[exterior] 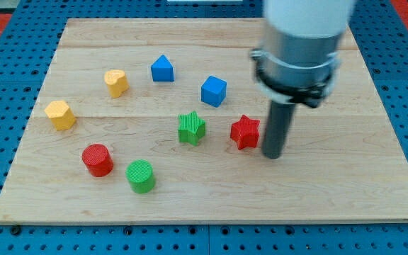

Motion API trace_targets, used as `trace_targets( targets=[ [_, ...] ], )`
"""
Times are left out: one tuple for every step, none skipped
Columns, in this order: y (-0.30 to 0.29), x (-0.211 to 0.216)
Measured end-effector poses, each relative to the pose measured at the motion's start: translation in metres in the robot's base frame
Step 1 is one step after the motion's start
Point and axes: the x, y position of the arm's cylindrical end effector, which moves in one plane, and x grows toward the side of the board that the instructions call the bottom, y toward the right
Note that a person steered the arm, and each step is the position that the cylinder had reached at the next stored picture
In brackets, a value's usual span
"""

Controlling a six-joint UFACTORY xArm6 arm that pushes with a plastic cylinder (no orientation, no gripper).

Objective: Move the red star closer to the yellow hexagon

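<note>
The red star (244,132) lies right of the board's middle. The yellow hexagon (60,115) lies at the view's left side of the board, far from the star. My tip (272,156) rests on the board just right of the red star, close to it or touching it; I cannot tell which. The rod rises from the tip to the arm's grey and white body at the view's top.
A green star (191,128) lies left of the red star, between it and the hexagon. A red cylinder (98,159) and green cylinder (141,176) lie lower left. A yellow block (116,83), blue block (162,69) and blue cube (214,91) lie higher up.
</note>
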Motion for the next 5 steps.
trace_targets(
  targets=[
    [0.003, -0.046],
    [-0.020, -0.053],
    [-0.055, -0.011],
    [-0.083, 0.009],
    [-0.132, 0.009]
  ],
)
